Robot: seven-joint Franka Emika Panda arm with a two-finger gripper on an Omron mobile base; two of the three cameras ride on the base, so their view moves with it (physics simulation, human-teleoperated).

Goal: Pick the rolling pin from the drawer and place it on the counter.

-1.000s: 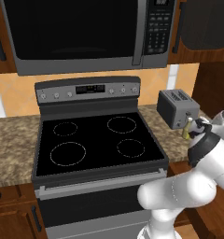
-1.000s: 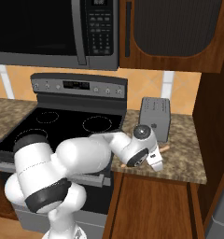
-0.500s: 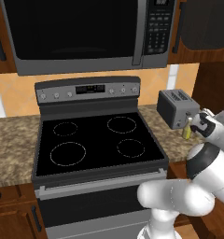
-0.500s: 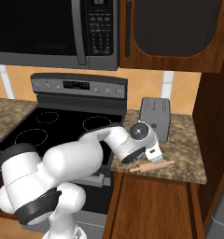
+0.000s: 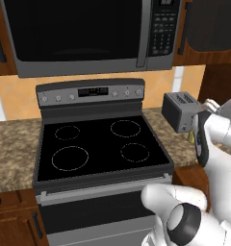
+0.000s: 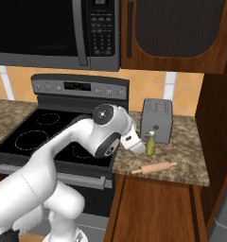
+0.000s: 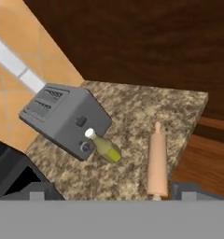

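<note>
The light-tan rolling pin (image 6: 154, 167) lies flat on the speckled counter (image 6: 186, 142), close to its front edge and free of any grip. In the hand view the rolling pin (image 7: 157, 161) rests on the counter (image 7: 146, 107) with one knob pointing at the camera. My gripper (image 6: 136, 145) hovers left of the pin and above it, beside a bottle. Its fingertips (image 7: 191, 191) stand wide apart at the bottom of the hand view, open and empty. The reddish-brown drawer (image 6: 153, 203) sits below the counter edge.
A slim yellow-green bottle (image 6: 150, 143) stands in front of a grey toaster (image 6: 156, 119), both just behind the pin. The black stovetop (image 5: 100, 146) borders the counter on the left. A wooden cabinet wall (image 6: 217, 118) closes the right side. A microwave (image 5: 88, 36) hangs overhead.
The gripper set the rolling pin down on the counter, let go of it and drew back up and to the left. The pin now lies still.
</note>
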